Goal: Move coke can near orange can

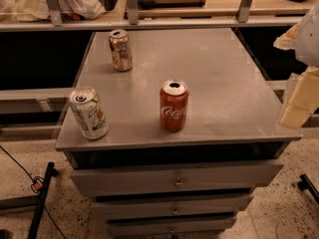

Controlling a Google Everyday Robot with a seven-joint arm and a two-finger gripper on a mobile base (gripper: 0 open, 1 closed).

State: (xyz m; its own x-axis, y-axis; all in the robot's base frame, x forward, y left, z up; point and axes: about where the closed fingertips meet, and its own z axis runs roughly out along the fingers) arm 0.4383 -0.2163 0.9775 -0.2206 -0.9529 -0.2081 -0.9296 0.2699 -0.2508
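The coke can (174, 105) is red with white script and a silver top. It stands upright near the front middle of the grey cabinet top (219, 68). The orange can (120, 50) is coppery and shiny, and stands upright at the far left of the top. The two cans are well apart. My gripper (299, 101) shows as a pale cream shape at the right edge of the view, beside the cabinet's front right corner, to the right of the coke can and clear of it. It holds nothing that I can see.
A white can with green and red marks (89, 113) stands at the front left corner. Drawers (174, 180) sit below the top. A shelf rail with metal posts (132, 6) runs behind. A black stand (42, 198) is on the floor at left.
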